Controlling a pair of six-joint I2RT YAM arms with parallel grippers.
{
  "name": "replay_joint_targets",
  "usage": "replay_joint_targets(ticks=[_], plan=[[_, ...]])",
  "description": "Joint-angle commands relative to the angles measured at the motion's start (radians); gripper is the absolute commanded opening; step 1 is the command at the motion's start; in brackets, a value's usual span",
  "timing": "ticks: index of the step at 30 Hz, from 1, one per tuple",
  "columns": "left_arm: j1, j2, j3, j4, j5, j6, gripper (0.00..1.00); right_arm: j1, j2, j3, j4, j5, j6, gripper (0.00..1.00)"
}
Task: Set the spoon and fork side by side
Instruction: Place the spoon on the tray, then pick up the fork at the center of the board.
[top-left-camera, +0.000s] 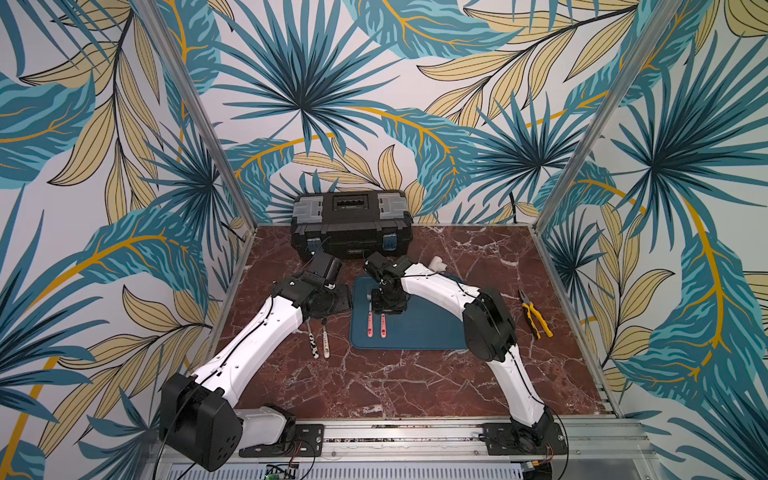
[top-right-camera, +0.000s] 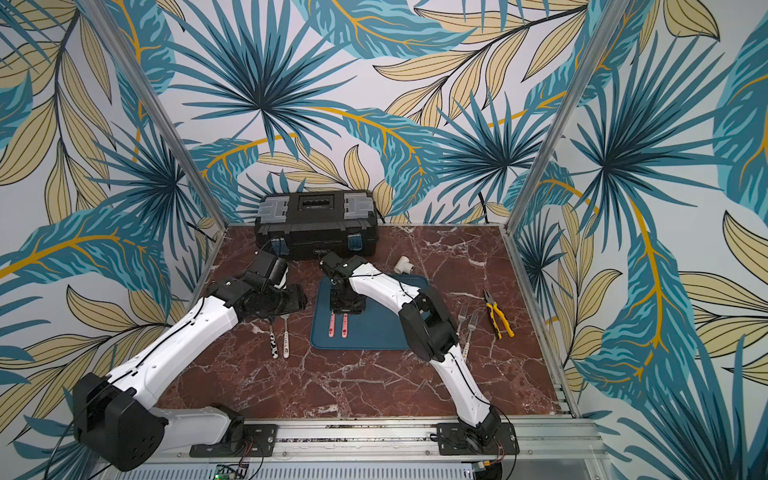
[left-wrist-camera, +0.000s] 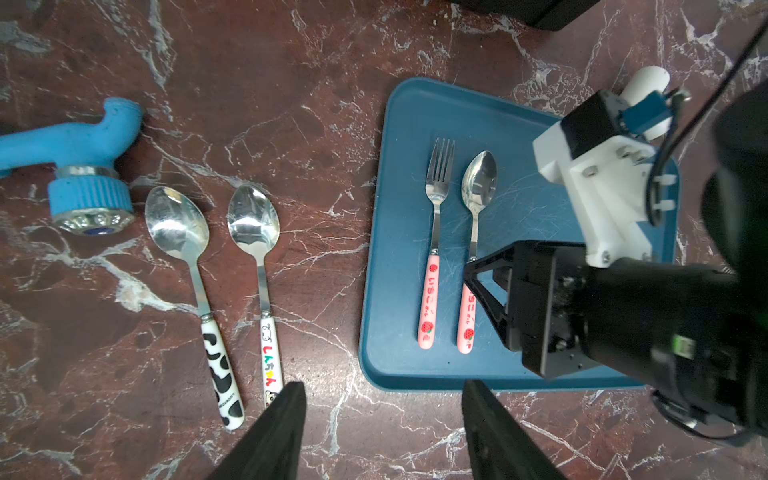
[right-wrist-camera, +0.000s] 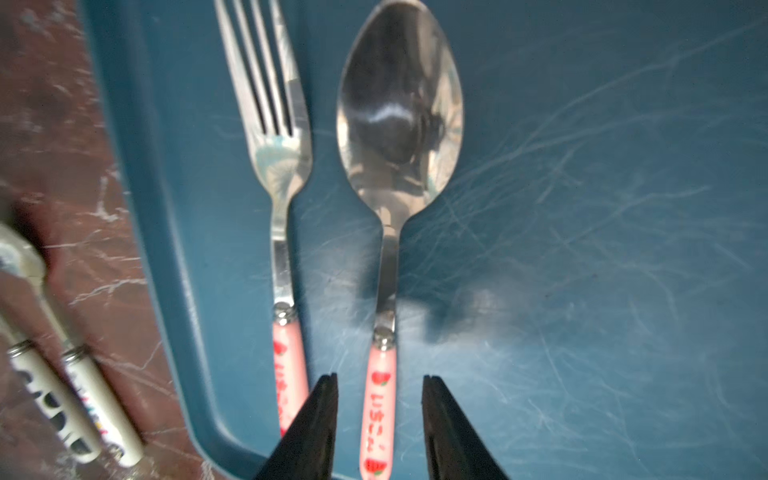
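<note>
Right claw (right-wrist-camera: 379, 419) straddles the spoon (right-wrist-camera: 397, 124) handle with a narrow gap, jaws apart and clear of the pink handle on either side, gripping nothing. Left claw (left-wrist-camera: 382, 415) hangs open and empty over the counter (left-wrist-camera: 324, 104), its fingers at the bottom of the left wrist frame.

Spoon and fork (right-wrist-camera: 276, 137) lie flat and parallel on the blue tray (right-wrist-camera: 623, 166), close but not touching, fork on the left in the frame. In the right wrist frame their long axes run top to bottom, bowl and tines toward the top, handles toward the bottom. Both have shiny steel heads and pink handles printed with red strawberries and lettering.

Left of the tray in the left wrist frame, two more spoons (left-wrist-camera: 253, 224) lie on the counter, beside a blue tap (left-wrist-camera: 83, 174).
</note>
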Motion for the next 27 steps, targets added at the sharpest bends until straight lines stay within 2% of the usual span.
replay_joint_targets(ticks=[1, 4, 7, 11, 15, 21, 27], plan=[[0.006, -0.039, -0.005, -0.016, -0.027, 0.007, 0.64, 0.001, -0.102, -0.026, -0.011, -0.017, -0.025, 0.41], [0.006, -0.051, -0.003, -0.022, -0.036, 0.011, 0.64, -0.01, -0.175, -0.072, -0.011, -0.009, -0.028, 0.42], [0.005, -0.055, -0.018, -0.014, -0.035, 0.009, 0.64, -0.062, -0.293, -0.198, -0.009, 0.065, -0.026, 0.43], [0.005, -0.051, -0.061, 0.022, -0.015, 0.003, 0.64, -0.24, -0.492, -0.503, 0.014, 0.15, -0.016, 0.43], [0.006, -0.027, -0.076, 0.047, -0.003, 0.01, 0.64, -0.406, -0.641, -0.754, 0.038, 0.171, -0.06, 0.42], [0.006, 0.008, -0.065, 0.063, 0.023, 0.018, 0.64, -0.547, -0.717, -0.929, 0.05, 0.2, -0.125, 0.42], [0.005, 0.012, -0.071, 0.067, 0.036, 0.024, 0.65, -0.637, -0.708, -0.985, 0.092, 0.204, -0.14, 0.41]])
